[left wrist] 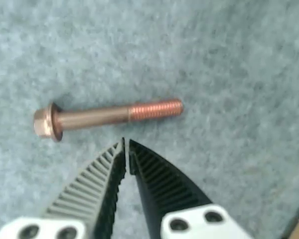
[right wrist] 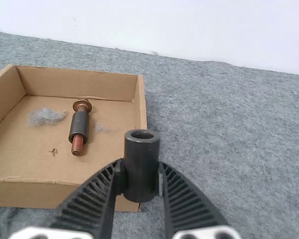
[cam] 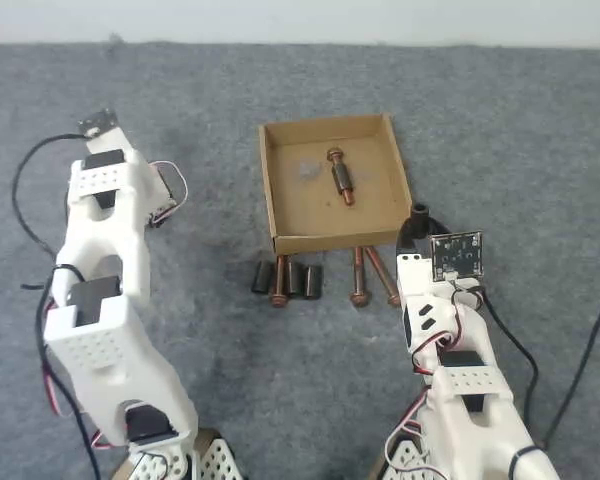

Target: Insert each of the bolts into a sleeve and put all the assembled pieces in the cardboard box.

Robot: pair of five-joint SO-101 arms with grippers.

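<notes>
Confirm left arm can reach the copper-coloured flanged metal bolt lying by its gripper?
Probably yes: the bolt lies just beyond the left gripper, nothing between them; the shut jaws must open first.

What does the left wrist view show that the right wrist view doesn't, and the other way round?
Left wrist view, not the right wrist view: a bare copper-coloured bolt lying flat on the grey mat, just ahead of the left gripper, whose jaws are shut and empty. Right wrist view, not the left: the right gripper shut on a black sleeve held upright, and beyond it the cardboard box with one assembled bolt-and-sleeve lying inside. Both: the grey mat.
</notes>
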